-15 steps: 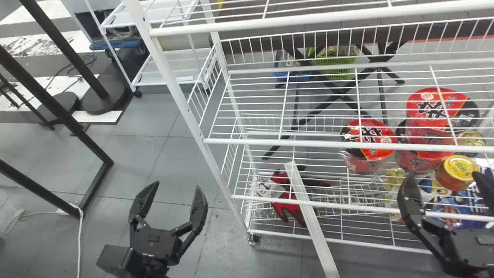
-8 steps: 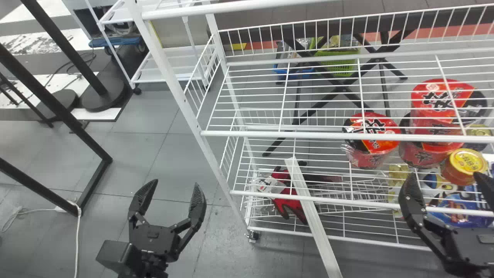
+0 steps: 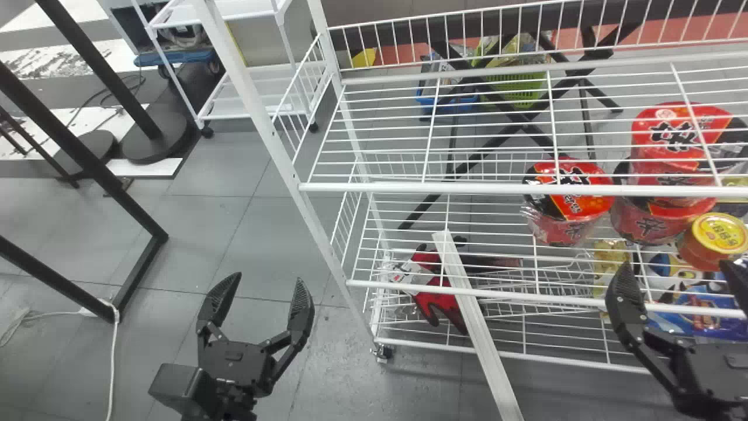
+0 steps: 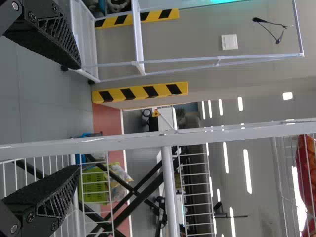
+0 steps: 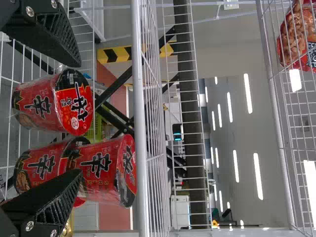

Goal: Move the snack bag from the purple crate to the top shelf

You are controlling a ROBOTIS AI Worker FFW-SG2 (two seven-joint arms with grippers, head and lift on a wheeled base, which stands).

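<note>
In the head view my left gripper is open above the floor, left of the white wire rack. My right gripper is open in front of the rack's right part. The left wrist view has my left gripper with nothing between its fingers. In the right wrist view, red noodle cups stand beyond my open right gripper. A red snack bag rests on a high wire shelf; red packaging also appears at the right edge of the left wrist view.
Noodle cups, a yellow-lidded jar and blue packs occupy the rack's right side. Red gloves lie lower left. A pale bar slants past the front. Black frame posts stand at left.
The rack's shelves have shifted upward in the head view, and the cups also slightly right. The high front bar has left that view. Both grippers keep their places there and remain open.
</note>
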